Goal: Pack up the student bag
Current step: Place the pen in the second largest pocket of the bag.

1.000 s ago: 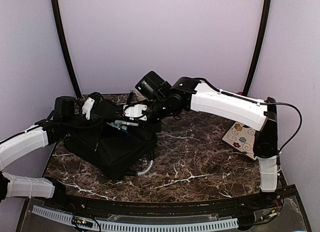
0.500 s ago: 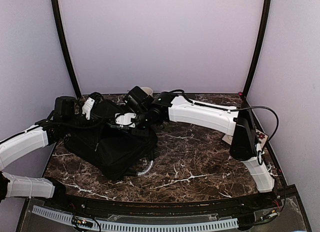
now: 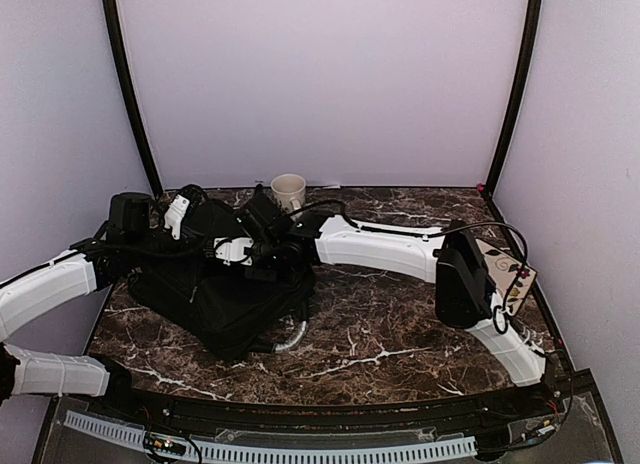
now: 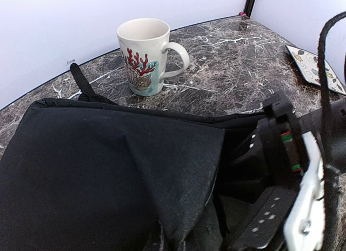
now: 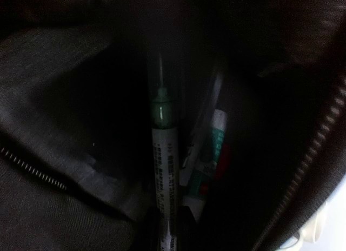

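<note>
I see the student bag (image 3: 225, 299) lying left on the counter (image 3: 400, 324), left end effector (image 3: 180, 219) pinched shut on its fabric, right end effector (image 3: 230, 252) inside its opening by pens (image 5: 164, 164), grip I cannot tell.

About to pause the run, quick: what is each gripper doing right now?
Left gripper: closed, apparently pinching the student bag fabric.
Right gripper: closed on pens, inside the bag.
</note>
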{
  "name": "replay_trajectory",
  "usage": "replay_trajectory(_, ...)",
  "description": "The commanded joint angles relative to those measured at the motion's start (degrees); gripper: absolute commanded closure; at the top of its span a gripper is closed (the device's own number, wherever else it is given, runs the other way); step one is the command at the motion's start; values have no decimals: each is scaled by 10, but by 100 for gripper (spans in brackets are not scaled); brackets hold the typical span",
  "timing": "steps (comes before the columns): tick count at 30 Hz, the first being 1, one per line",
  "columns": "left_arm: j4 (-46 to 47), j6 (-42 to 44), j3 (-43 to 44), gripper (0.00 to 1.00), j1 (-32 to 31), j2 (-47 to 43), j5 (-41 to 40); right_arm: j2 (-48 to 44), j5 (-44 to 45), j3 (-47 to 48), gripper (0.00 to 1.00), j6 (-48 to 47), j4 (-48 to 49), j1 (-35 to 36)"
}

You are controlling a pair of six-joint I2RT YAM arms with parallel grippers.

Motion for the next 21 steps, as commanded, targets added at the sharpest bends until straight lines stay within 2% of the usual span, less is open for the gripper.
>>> replay_trajectory(1,78,-5,13,100,-8,-26,52,45,18,16,92,-28,80,3)
replay_trajectory(6,78,-7,14,100,-8,-26,55,65,61,-2,93,-49,155,3)
replay_trajectory(10,79,-6,13,100,-8,-27,53,63,122,-39,93,-70,291,3)
replay_trajectory(11,80,-6,13,100,-8,-26,53,62,135,-50,91,-84,322,3)
replay_trajectory(14,80,-6,11,100,-8,-25,51,65,162,-55,76,-109,393,4)
replay_trajectory(16,80,-6,11,100,-8,-24,50,67,170,-45,70,-114,397,8)
replay_trajectory(21,80,-5,12,100,-8,-25,48,21,149,-97,67,-105,364,22)
